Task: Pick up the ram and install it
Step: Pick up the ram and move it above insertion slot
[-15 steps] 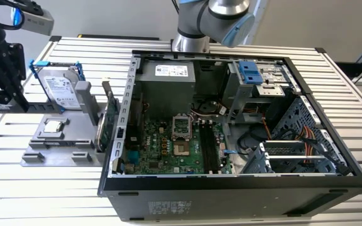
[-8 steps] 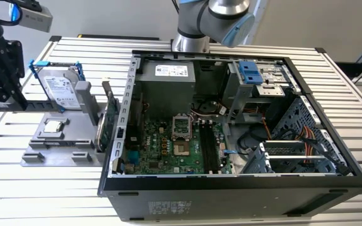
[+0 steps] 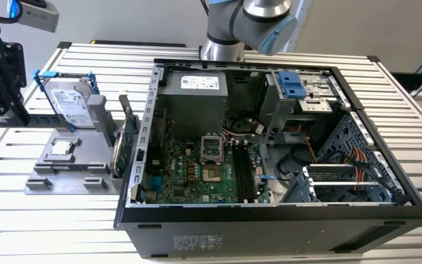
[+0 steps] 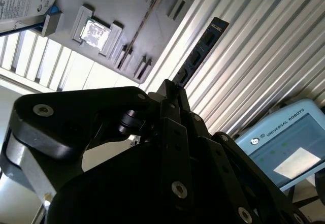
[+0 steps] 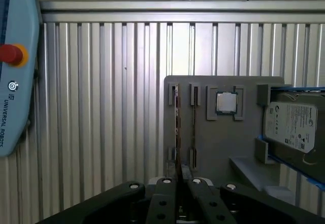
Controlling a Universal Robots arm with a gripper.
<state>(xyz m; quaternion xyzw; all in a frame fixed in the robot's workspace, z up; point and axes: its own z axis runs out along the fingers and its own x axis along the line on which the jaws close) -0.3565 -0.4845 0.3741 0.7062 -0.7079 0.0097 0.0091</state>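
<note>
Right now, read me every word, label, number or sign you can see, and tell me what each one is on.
Hard drive: white label, print too small to read.
Power supply: white sticker, too small to read.
Computer case: pale label on its outer wall, blurred.
Processor: markings unreadable.
Ram, held in the pincer: no print legible.
Teach pendant: a maker's name beside a round symbol, left unquoted.

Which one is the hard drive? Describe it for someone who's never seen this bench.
At the exterior view's left of the open computer case sits a grey holder. The hard drive stands on edge at its far end: silver with blue rails, far bigger than the small square chip lying flat beside it.
</note>
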